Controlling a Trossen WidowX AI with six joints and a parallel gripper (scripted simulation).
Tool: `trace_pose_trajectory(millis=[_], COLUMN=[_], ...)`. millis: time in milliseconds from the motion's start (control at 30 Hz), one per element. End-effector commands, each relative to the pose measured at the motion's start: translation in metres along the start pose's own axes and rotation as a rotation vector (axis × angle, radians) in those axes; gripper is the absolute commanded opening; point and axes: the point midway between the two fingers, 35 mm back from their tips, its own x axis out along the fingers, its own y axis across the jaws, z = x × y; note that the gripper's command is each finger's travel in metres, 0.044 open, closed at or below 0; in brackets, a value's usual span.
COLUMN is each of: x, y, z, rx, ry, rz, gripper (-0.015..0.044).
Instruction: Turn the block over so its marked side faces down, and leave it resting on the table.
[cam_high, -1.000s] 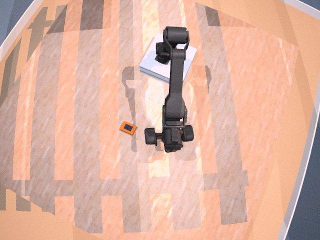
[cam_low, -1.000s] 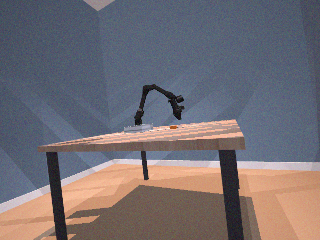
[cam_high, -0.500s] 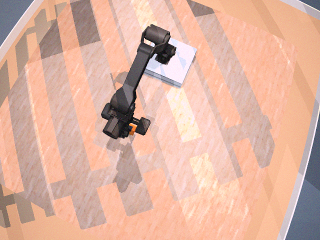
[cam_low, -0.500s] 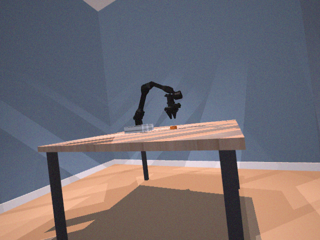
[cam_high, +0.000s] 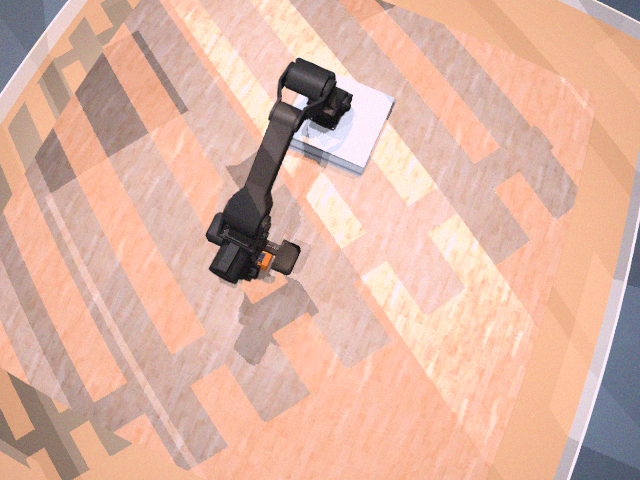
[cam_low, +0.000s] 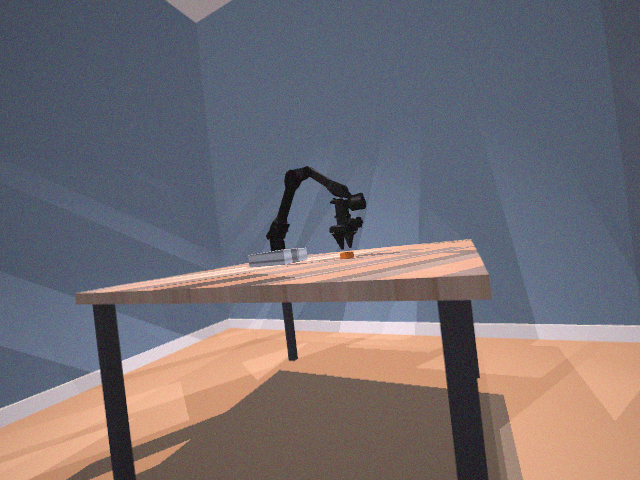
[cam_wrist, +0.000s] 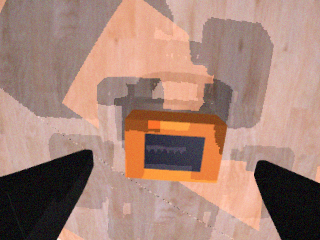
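From the top view, my gripper (cam_high: 266, 258) hung directly over the orange block (cam_high: 265, 259), which showed only as a sliver between the black wrist housing and one finger; my arm stretched back from the block to the pale base plate (cam_high: 369, 131) bolted on the wooden table (cam_high: 465, 335)

From the exterior view, the block (cam_low: 346, 254) lay flat on the table (cam_low: 361, 281), just beneath my downward-pointing gripper (cam_low: 345, 240) and apart from it, with a gap of air between fingertips and block; the base plate (cam_low: 276, 256) sat well to the block's left

From the wrist view, the block (cam_wrist: 175, 144) rested on the table (cam_wrist: 80, 40) with its dark marked panel facing up at me, so nothing of the flip was done yet. My fingers stood at nearly full spread, one on each side of the block and clear of it, gripping nothing

The risks, as I judged them: the block was low and flat, so a descent stopped short would let the fingers close above its sides, and one driven too far would jam the tips into the table. It also sat slightly off-centre toward one finger, which could nudge or spin it on closing. A loose pinch during the turn-over might drop it marked side up

No containers appeared in any view
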Motion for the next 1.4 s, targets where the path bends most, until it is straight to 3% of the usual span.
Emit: trace_pose_trajectory(millis=[0,567,767,1367], x=[0.007,0.032,0.032,0.032], y=[0.000,0.000,0.000,0.000], z=[-0.001,-0.001,-0.001,-0.001], rx=[0.001,0.001,0.001,0.001], ry=[0.003,0.003,0.003,0.003], rz=[0.000,0.000,0.000,0.000], gripper=[0.0440,0.0440,0.0282,0.0163])
